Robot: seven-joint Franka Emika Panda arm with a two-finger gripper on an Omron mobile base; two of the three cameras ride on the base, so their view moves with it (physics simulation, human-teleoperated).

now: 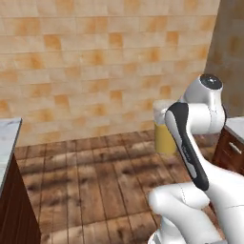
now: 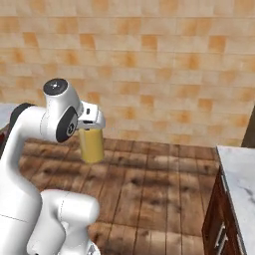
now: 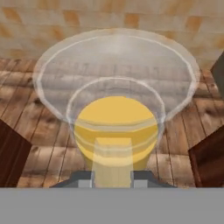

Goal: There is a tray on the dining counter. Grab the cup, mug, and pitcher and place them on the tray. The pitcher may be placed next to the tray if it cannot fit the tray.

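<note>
The pitcher (image 2: pixel 92 145), clear glass with orange-yellow liquid in its lower part, hangs in the air above the wooden floor (image 2: pixel 149 184), carried upright under the white arm's hand. In the hand view the pitcher (image 3: pixel 116 131) sits directly in front of the camera, its wide clear rim opening toward the floor planks and the yellow liquid pooled near the claw (image 3: pixel 113 178); the two dark fingertips (image 3: pixel 83 178) stand close on either side of a pale strip of the glass, so the claw is narrowed onto the pitcher and has hold of it. From the left base view the pitcher (image 1: pixel 164 136) shows partly behind the arm's dark-striped forearm, with its pale top just beside the arm. Behind it runs a tan and orange tiled wall (image 1: pixel 95 62). A marble counter (image 2: pixel 239 184) over a dark reddish wood base stands at the right of the right base view, well apart from the pitcher, and another marble edge (image 1: pixel 7 143) with dark wood below shows at the left of the left base view.
</note>
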